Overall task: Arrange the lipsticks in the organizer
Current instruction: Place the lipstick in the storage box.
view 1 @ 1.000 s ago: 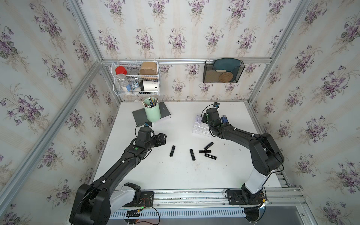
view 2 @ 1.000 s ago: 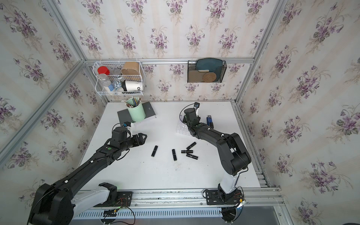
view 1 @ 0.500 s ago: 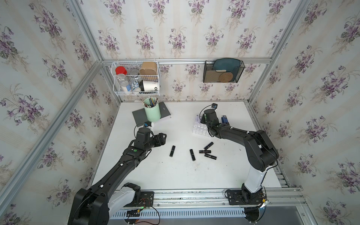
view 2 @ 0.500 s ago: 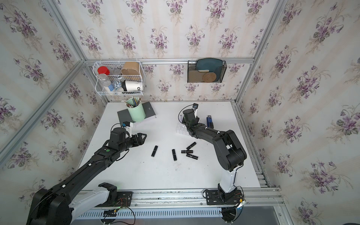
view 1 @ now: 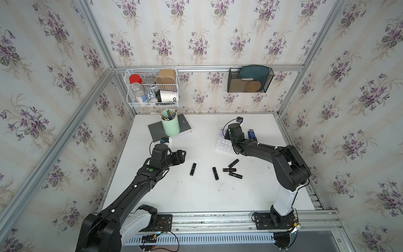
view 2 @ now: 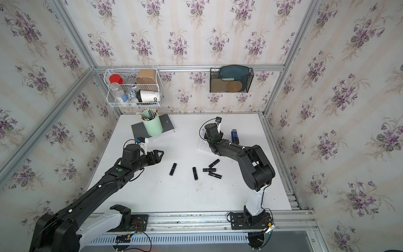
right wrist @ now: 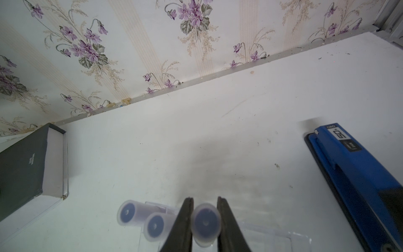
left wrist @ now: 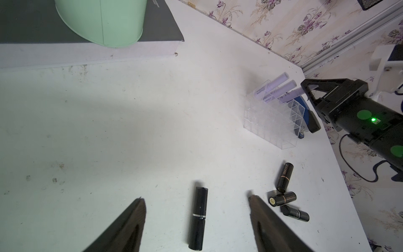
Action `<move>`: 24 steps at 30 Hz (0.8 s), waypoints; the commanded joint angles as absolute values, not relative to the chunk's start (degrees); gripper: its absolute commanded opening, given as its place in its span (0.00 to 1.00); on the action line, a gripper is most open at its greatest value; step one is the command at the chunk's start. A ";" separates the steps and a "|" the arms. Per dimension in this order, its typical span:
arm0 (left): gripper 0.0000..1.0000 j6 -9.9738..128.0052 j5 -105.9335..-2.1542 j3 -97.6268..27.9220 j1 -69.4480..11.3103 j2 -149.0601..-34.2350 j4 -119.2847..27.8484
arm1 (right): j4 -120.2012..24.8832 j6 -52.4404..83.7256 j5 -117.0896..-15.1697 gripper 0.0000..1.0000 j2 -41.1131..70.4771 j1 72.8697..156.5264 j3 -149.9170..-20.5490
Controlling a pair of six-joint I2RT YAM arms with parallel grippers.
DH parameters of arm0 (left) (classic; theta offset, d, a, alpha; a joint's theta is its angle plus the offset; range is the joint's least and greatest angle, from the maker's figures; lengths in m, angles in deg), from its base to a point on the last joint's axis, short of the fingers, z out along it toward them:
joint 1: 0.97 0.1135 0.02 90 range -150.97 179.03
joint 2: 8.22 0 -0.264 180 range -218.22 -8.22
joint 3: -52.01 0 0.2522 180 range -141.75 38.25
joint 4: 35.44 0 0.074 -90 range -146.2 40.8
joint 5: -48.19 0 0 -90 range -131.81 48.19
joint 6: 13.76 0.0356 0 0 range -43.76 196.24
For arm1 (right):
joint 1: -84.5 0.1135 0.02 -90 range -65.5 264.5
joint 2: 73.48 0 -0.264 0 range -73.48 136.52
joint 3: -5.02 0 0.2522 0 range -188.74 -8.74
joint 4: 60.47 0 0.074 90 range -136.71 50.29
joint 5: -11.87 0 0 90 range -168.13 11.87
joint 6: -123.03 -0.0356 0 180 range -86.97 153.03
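Note:
Several black lipsticks lie on the white table: one alone (view 1: pixel 193 169), another (view 1: pixel 215 173), and three in a cluster (view 1: pixel 231 169). The clear organizer (view 1: pixel 223 144) stands at the back right, with two lilac lipsticks (left wrist: pixel 271 87) upright in its far cells. My right gripper (right wrist: pixel 205 199) is shut on a third lilac lipstick (right wrist: pixel 205 224), held over the organizer's far corner beside those two (right wrist: pixel 139 216). My left gripper (left wrist: pixel 195 198) is open, its fingers (left wrist: pixel 130 222) either side of the lone black lipstick (left wrist: pixel 199 216) and short of it.
A mint pen cup (view 1: pixel 170 127) stands on a grey book (view 1: pixel 155 133) at the back left. A blue stapler (right wrist: pixel 357 174) lies just right of the organizer. A white wire basket (view 1: pixel 152 87) and a black holder (view 1: pixel 249 79) hang on the back wall.
My right gripper has shifted a little toward the organizer's far corner with the lilac lipstick. The left gripper's jaws have narrowed slightly; the left arm has hardly moved.

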State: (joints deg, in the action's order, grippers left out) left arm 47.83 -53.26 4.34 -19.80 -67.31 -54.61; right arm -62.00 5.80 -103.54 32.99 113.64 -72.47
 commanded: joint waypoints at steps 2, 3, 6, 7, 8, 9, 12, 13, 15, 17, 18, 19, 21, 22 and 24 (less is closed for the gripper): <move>0.78 47.80 -53.05 5.43 -19.76 -66.79 -52.77 | -60.75 5.27 -103.66 0.09 33.08 113.66 -72.91; 0.78 47.84 -53.06 5.71 -19.78 -67.02 -52.51 | -60.71 5.19 -103.70 0.09 32.84 113.67 -72.85; 0.78 47.92 -53.77 5.63 -19.78 -68.15 -52.14 | -60.48 5.01 -103.39 0.09 32.86 113.68 -72.92; 0.78 48.01 -53.80 5.50 -19.78 -68.31 -52.19 | -60.43 4.87 -103.36 0.09 32.94 113.68 -72.94; 0.78 48.14 -53.85 5.40 -19.78 -68.35 -52.17 | -60.42 4.76 -103.23 0.09 33.03 113.68 -72.96; 0.78 48.21 -53.81 5.34 -19.78 -68.34 -52.19 | -60.35 4.64 -103.17 0.09 33.24 113.70 -72.99; 0.77 48.42 -53.68 5.34 -19.79 -68.09 -52.21 | -60.27 4.41 -103.00 0.09 33.53 113.76 -72.90; 0.77 48.41 -53.65 5.38 -19.78 -68.06 -52.33 | -60.25 4.38 -103.04 0.09 33.50 113.70 -72.78; 0.77 48.14 -53.66 5.54 -19.78 -68.15 -52.21 | -60.33 4.37 -102.91 0.10 33.49 113.74 -72.67; 0.77 47.81 -53.76 5.64 -19.87 -68.30 -51.97 | -60.40 4.37 -102.72 0.10 33.38 113.76 -72.62; 0.77 47.72 -53.84 5.64 -19.87 -68.41 -51.88 | -60.44 4.37 -102.67 0.10 33.35 113.76 -72.55; 0.76 47.61 -53.93 5.60 -19.91 -68.50 -51.76 | -60.42 4.31 -102.60 0.11 33.25 113.76 -72.53; 0.76 47.52 -53.94 5.38 -20.00 -68.60 -51.75 | -60.42 4.29 -102.33 0.14 33.00 113.85 -72.38; 0.76 47.50 -53.94 5.34 -20.04 -68.60 -51.71 | -60.35 4.25 -102.18 0.16 32.78 113.85 -72.38; 0.76 47.47 -53.86 5.29 -20.17 -68.57 -51.66 | -60.12 4.20 -101.81 0.20 32.34 113.94 -72.33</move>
